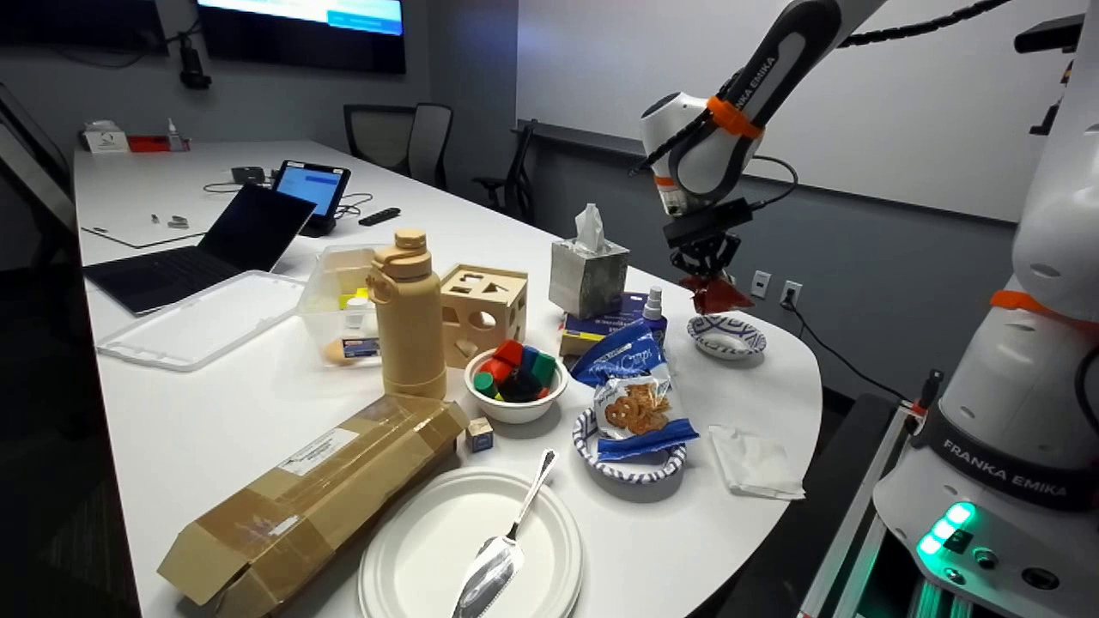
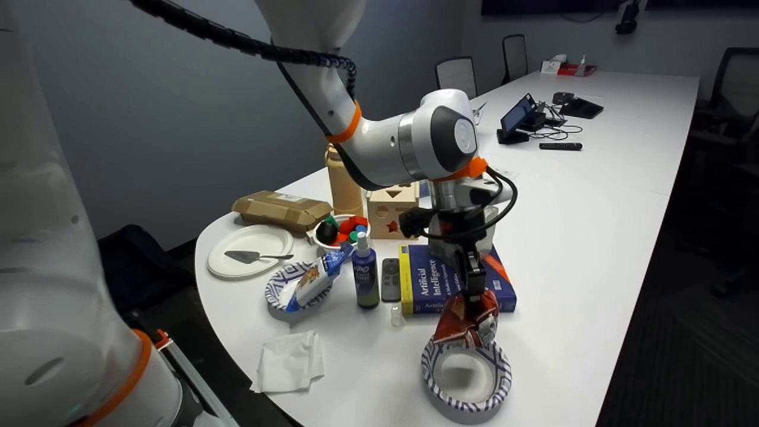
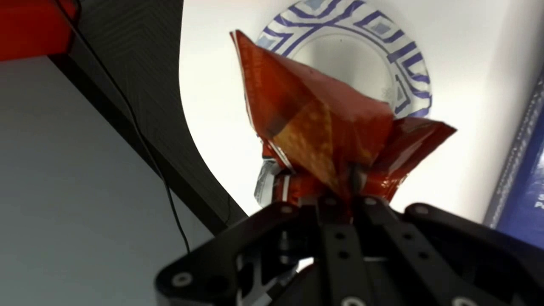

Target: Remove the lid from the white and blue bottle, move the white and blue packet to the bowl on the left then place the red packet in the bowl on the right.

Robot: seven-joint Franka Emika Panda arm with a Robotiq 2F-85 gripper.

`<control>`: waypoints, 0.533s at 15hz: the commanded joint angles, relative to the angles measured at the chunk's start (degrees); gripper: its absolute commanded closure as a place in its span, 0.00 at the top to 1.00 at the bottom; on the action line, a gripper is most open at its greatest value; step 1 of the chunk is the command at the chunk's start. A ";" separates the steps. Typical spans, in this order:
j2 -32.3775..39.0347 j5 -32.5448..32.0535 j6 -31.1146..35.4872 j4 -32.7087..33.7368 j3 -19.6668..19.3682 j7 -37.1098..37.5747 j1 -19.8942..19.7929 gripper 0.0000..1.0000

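My gripper (image 1: 709,271) is shut on the red packet (image 1: 721,297) and holds it above the patterned bowl (image 1: 755,345) at the table's end. In the wrist view the red packet (image 3: 314,114) hangs from the fingertips (image 3: 349,203) and covers part of that bowl (image 3: 409,59). In an exterior view the packet (image 2: 453,323) is over the bowl's far rim; the bowl's bare inside (image 2: 465,379) shows. The white and blue packet (image 1: 640,399) leans in the other patterned bowl (image 1: 631,474). The blue bottle with white spray top (image 2: 366,276) stands uncapped; a small clear lid (image 2: 396,316) lies beside it.
A blue book (image 2: 433,281) with a tissue box (image 1: 588,276) on it and a black remote (image 2: 391,280) lie near the gripper. A napkin (image 1: 755,462), a bowl of blocks (image 1: 515,410), a plate (image 1: 421,532), a cardboard box (image 1: 318,498) and a tan bottle (image 1: 412,326) stand around.
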 commanded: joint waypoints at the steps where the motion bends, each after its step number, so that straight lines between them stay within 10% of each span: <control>1: 3.06 3.56 -0.33 1.90 -1.65 1.25 0.64 0.01; 4: 3.96 5.47 -0.59 2.10 -2.54 1.77 1.18 0.01; 5: 3.94 5.17 -0.78 2.11 -3.03 2.83 1.50 0.28; 8: 3.03 4.46 -1.94 1.98 -4.03 5.84 2.10 0.42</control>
